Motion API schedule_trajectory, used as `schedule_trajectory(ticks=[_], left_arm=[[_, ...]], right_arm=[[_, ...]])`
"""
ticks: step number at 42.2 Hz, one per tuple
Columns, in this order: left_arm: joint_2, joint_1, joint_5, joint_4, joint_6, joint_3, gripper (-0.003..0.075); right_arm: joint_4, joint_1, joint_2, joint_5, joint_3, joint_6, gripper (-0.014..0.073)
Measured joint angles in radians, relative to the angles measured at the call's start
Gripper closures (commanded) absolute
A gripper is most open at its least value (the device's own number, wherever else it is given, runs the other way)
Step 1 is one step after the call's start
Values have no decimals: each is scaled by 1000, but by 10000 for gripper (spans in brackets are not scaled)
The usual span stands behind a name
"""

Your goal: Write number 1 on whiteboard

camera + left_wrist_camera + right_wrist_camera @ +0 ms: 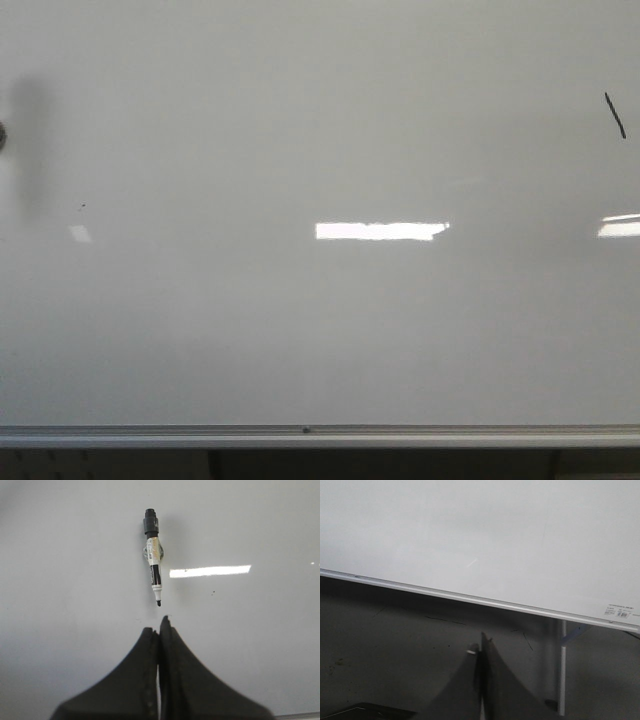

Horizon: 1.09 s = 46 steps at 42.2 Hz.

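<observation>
The whiteboard (pixel 320 330) fills the front view, glossy and pale grey, with a silver rail (pixel 320 436) along its near edge. The number 1 (pixel 614 115) is a short slanted black stroke at the far right. In the left wrist view a black-and-white marker (pixel 154 572) lies on the board (pixel 250 645), its tip pointing at my left gripper (pixel 159 627). That gripper is shut and empty, a short gap from the tip. My right gripper (pixel 480 645) is shut and empty, off the board beyond its rail (pixel 470 599). Neither gripper shows in the front view.
Bright rectangular light reflections (pixel 380 231) lie on the board. A tiny dark speck (pixel 82 206) sits at the left. A dark object with a blurry shadow (pixel 3 135) is at the far left edge. A metal leg (pixel 563 670) stands on the dark floor under the board.
</observation>
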<state>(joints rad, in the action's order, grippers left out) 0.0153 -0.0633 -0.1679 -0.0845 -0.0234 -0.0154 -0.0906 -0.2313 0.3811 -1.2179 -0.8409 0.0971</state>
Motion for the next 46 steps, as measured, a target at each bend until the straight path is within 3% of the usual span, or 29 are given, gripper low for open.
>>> schedule_trajectory(ticks=[12, 46], left_arm=[[-21, 29, 140, 4, 0, 24, 741], [-21, 60, 156, 4, 0, 24, 741]], right_arm=[[0, 0, -1, 0, 0, 0, 690], [2, 0, -1, -1, 0, -2, 690]])
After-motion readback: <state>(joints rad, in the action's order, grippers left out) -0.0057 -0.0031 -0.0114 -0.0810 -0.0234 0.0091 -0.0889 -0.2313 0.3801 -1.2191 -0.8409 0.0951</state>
